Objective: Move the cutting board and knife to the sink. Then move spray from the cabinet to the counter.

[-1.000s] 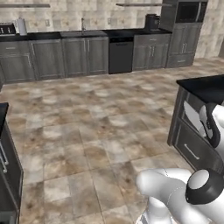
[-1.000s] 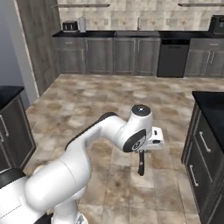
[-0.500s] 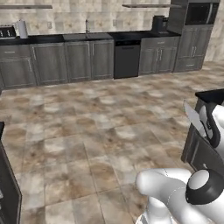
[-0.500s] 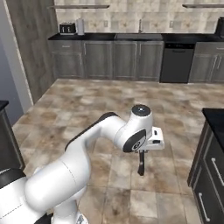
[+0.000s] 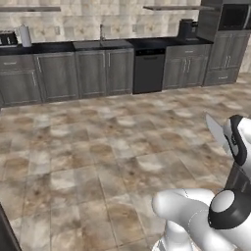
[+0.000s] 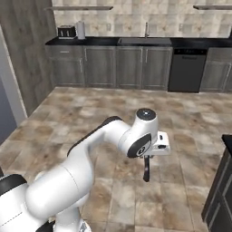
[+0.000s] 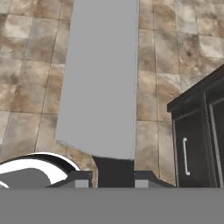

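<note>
My gripper [image 7: 114, 175] is shut on the knife [image 7: 98, 83]. Its broad grey blade runs up the hand view over the tiled floor. From the right base, the gripper [image 6: 148, 156] hangs mid-floor with the knife's dark handle [image 6: 146, 171] pointing down. From the left base, the blade [image 5: 215, 132] sticks out beside the hand at the right edge. The sink [image 5: 100, 44] [image 6: 145, 41], with its faucet, is set in the black counter [image 5: 49, 47] [image 6: 90, 41] along the far wall. The cutting board and the spray are out of view. I can make out the cabinet close on my right.
A dark lower cabinet [image 7: 192, 140] [image 6: 217, 199] stands close on my right. Far off are a black dishwasher [image 5: 149, 71], a toaster [image 6: 66, 31], wall shelves [image 5: 29, 9] and a tall oven unit [image 5: 225, 39]. Tiled floor [image 5: 98, 147] lies between.
The whole picture has shifted: the base has moved, and the far counter run now looks nearer and more central. The knife stays in the grip, and the arm holds its pose.
</note>
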{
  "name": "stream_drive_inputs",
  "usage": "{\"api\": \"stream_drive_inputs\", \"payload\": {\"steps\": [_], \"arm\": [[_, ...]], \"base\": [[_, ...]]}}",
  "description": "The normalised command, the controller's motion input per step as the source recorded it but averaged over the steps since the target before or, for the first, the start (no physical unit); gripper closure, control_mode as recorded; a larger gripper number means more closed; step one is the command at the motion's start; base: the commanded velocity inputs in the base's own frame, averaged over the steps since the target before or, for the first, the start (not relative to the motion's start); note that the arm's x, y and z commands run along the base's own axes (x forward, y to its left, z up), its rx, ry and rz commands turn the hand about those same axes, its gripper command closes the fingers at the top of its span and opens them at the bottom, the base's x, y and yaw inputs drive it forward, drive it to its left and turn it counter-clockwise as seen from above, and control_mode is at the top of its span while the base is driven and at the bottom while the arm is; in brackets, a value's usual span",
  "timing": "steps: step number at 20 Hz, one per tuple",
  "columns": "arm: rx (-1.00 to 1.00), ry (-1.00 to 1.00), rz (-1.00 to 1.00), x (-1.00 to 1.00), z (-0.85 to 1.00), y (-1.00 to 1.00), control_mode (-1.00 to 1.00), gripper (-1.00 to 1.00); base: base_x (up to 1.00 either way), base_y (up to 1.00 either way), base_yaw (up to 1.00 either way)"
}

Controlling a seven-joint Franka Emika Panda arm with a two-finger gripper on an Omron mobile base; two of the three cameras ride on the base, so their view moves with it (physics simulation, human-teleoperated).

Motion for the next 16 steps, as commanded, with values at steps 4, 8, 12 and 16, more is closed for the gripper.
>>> {"api": "stream_drive_inputs", "payload": {"steps": [4, 8, 12, 16], "arm": [[0.0, 0.0, 0.0, 0.0, 0.0, 0.0, 1.0, 1.0], [0.0, 0.0, 0.0, 0.0, 0.0, 0.0, 1.0, 1.0], [0.0, 0.0, 0.0, 0.0, 0.0, 0.0, 1.0, 1.0], [0.0, 0.0, 0.0, 0.0, 0.0, 0.0, 1.0, 1.0]], "base": [[0.82, -0.05, 0.01], [0.8, -0.06, 0.0], [0.8, -0.03, 0.0], [0.8, -0.02, 0.0]]}}
